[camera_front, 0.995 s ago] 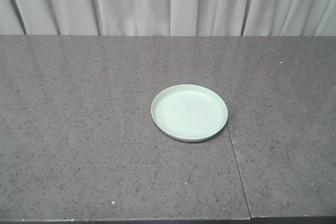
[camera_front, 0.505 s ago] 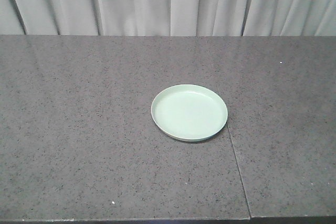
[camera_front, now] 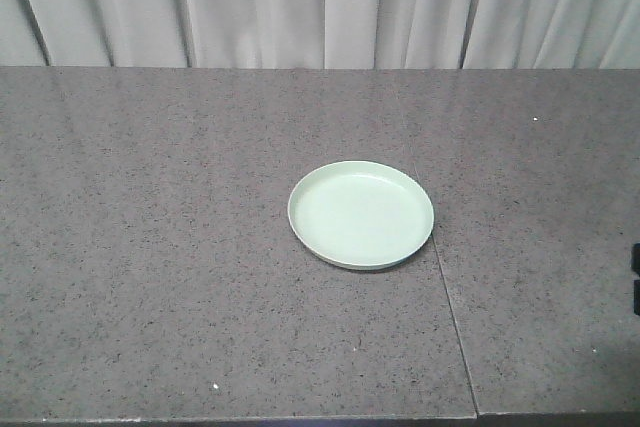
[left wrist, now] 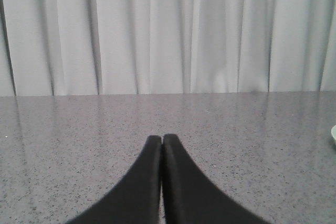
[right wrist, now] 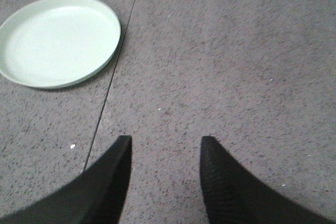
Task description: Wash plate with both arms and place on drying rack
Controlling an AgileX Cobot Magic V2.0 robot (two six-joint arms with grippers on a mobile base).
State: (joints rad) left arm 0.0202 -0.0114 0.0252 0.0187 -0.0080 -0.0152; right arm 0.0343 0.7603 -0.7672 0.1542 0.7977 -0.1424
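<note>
- Currently, the plate [camera_front: 361,214] lies flat mid-frame on the counter [camera_front: 150,247], untouched.
- The right gripper [right wrist: 166,141] hovers lower right of it, jaws apart.
- The left gripper [left wrist: 161,140] is pressed together, empty.
- Approach step; next, probably reaching the rim.

The plate [camera_front: 361,214] is smooth and pale mint with a soft sheen, perhaps plastic, though glazed ware cannot be ruled out. The countertop [camera_front: 150,247] is grey speckled stone or stone-look, polished enough to mirror the curtain [camera_front: 320,7] faintly; the curtain is pale matt cloth. The left gripper [left wrist: 161,139] is smooth matt black. The right gripper [right wrist: 167,140] has finely pebbled black pads [right wrist: 220,182].
</note>
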